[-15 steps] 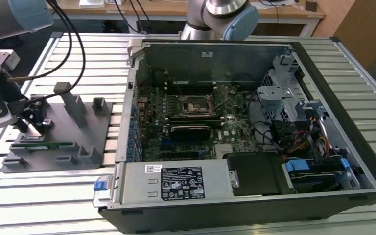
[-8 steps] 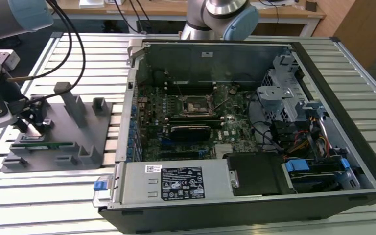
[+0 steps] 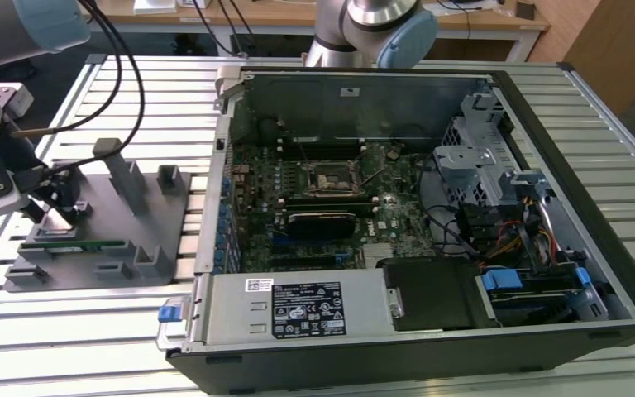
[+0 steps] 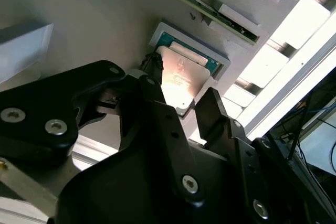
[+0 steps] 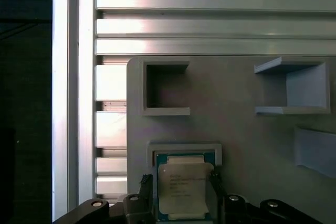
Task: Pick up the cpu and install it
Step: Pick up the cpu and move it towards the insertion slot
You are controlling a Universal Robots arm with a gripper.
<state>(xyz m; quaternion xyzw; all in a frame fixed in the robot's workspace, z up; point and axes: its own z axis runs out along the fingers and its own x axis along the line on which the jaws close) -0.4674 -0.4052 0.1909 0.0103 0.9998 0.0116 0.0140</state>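
Gripper: black two-finger gripper [image 5: 181,184] [image 4: 182,85] part open, straddling two opposite edges of the chip.
Cpu: small square silvery-grey cpu [image 5: 184,192] [image 4: 181,74], lying in a rimmed pocket of the grey plastic fixture plate [image 5: 236,129] [image 3: 130,240].

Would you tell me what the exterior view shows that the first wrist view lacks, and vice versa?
The exterior view adds the open computer case with its motherboard. The first wrist view adds the cpu, metal top up, lying in a recess. Both share the grey fixture and the gripper, which is at the cpu.
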